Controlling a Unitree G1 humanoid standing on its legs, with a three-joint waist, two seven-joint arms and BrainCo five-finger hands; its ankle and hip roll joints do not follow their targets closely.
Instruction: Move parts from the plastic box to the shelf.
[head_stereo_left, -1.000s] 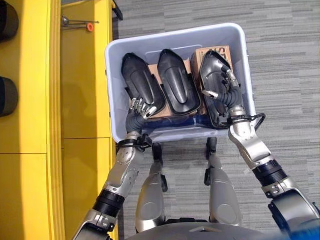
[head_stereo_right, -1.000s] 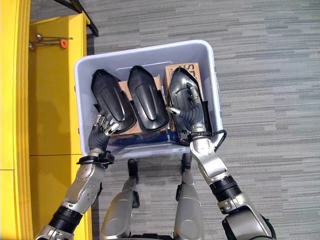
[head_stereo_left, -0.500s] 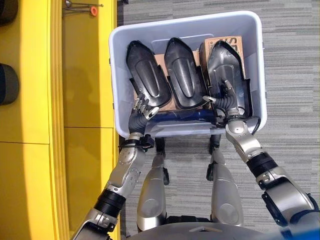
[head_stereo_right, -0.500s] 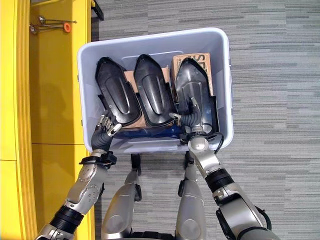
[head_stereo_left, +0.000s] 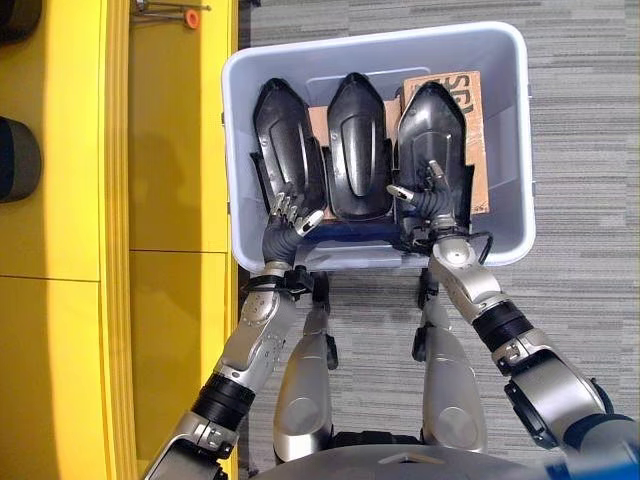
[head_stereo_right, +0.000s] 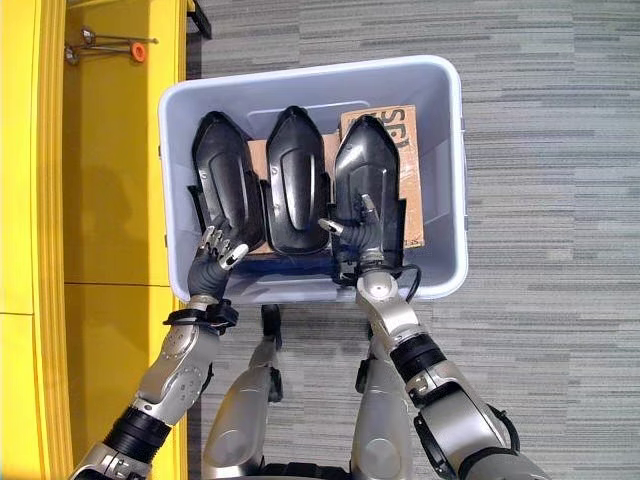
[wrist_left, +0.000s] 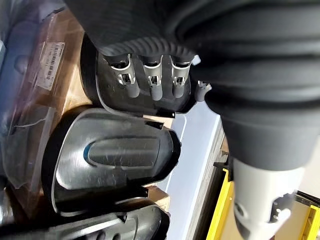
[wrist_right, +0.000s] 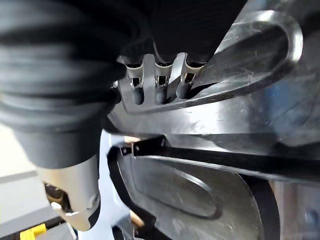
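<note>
Three black moulded parts lie side by side in a pale plastic box (head_stereo_left: 520, 120) on the floor: left part (head_stereo_left: 283, 140), middle part (head_stereo_left: 355, 140), right part (head_stereo_left: 432, 125). My left hand (head_stereo_left: 285, 222) rests at the near end of the left part, its fingers (wrist_left: 152, 82) relaxed on the part's edge. At the near end of the right part sits my right hand (head_stereo_left: 430, 200), thumb spread toward the middle part. Its fingers (wrist_right: 159, 85) lie over that part's face. Neither hand is curled round a part.
The yellow shelf (head_stereo_left: 170, 150) runs along the left, close to the box. Dark round objects (head_stereo_left: 15, 160) sit at its far left, and a metal tool with an orange tip (head_stereo_left: 170, 15) lies at its back. A cardboard sheet (head_stereo_left: 475, 130) lies under the parts. Grey carpet (head_stereo_left: 580, 150) lies to the right.
The camera has shifted. My right hand has drawn back to the right part's near end, and that part now lies straight beside the middle one, baring cardboard on its right. The left hand has barely moved.
</note>
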